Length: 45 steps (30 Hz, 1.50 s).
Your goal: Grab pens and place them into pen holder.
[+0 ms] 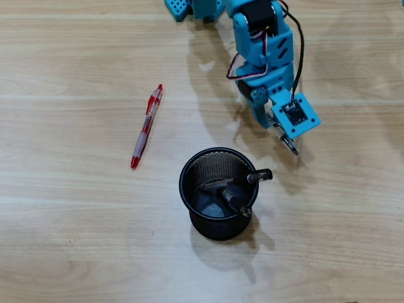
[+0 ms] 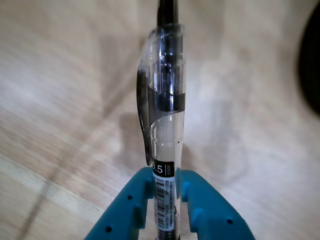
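The gripper (image 2: 167,192) is closed on a clear pen (image 2: 165,125), its two blue fingers (image 2: 202,200) pressing the barrel from either side in the wrist view. The pen runs straight up that view, with its clear clip and dark inner parts showing and a black end at the top edge. A printed label sits on the barrel between the fingers.

In the overhead view the blue arm (image 1: 265,57) reaches down from the top edge, and the gripper (image 1: 291,146) hangs over the table (image 1: 76,252), just up and right of the holder (image 1: 218,192). Only a short tip of the held pen (image 1: 294,149) shows below the wrist camera there.

The holder stands upright on the table, a round black mesh cup. Two dark pens (image 1: 237,180) lean inside it, their ends resting against the right side of the rim; one pokes out past the rim to the right.

A red pen (image 1: 146,126) with a pale middle lies flat on the table, well to the left of the holder and apart from the arm, slanting from upper right to lower left.
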Tool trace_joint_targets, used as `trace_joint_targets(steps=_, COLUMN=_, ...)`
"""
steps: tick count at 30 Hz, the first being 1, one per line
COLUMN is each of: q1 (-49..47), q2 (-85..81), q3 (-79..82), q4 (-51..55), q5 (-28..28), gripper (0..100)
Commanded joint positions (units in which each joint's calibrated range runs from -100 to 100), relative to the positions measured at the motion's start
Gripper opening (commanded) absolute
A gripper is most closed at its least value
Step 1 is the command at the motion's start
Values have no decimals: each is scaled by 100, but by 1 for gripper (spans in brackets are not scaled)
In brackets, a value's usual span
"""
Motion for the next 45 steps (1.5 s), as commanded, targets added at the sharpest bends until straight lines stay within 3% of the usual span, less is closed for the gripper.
trace_joint_targets(steps=1, q1=454, q2=-998, q3=-807, q4=-84, q5=247, gripper=2)
trace_joint_targets(steps=8, q1=1094, q2=-1499, q3=-1920, q4=-457, q5=310, gripper=2)
trace_joint_targets(steps=18, q1=1314, q2=-1066, q3=-1576, q4=-3929, q5=247, gripper=2)
trace_joint_targets(steps=23, q1=1359, q2=-591, q3=-1305, q4=-5013, q5=168, gripper=2)
trace_joint_targets(steps=34, q1=1652, q2=216, q3=-943, q4=-5851, q5=158, gripper=2)
trace_joint_targets(steps=40, q1=1762, q2=267, q3=-545, q4=-6225, q5=158, gripper=11)
trace_joint_targets(steps=45, q1=1844, q2=208, q3=-346, q4=-6334, q5=163, gripper=11)
